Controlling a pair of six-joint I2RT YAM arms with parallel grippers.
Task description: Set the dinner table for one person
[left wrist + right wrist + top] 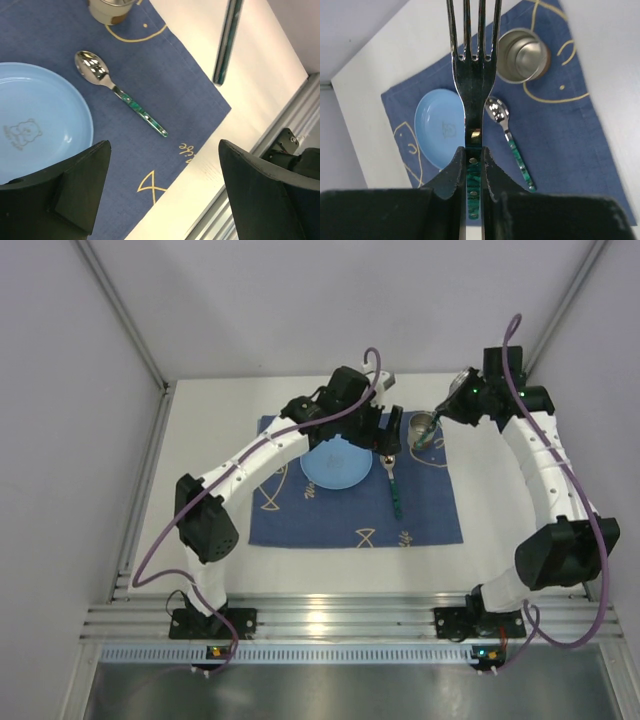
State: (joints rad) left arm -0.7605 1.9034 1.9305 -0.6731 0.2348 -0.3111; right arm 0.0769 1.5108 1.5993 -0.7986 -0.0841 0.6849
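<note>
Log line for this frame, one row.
left tool: open, above mat | right tool: shut on fork, raised | plate, spoon, cup: on mat | fork: not yet placed

A robotics lab test cell (walled on three sides): white panels (pixel 300 300), aluminium rail (pixel 340 620), bolted arm bases (pixel 210 623).

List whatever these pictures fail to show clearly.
- Top view: plate's far rim, under the left arm.
- Left wrist view: cup, cut by top edge.
- Right wrist view: fork tips cut by top edge.
- Top view: mat lettering, too small.
</note>
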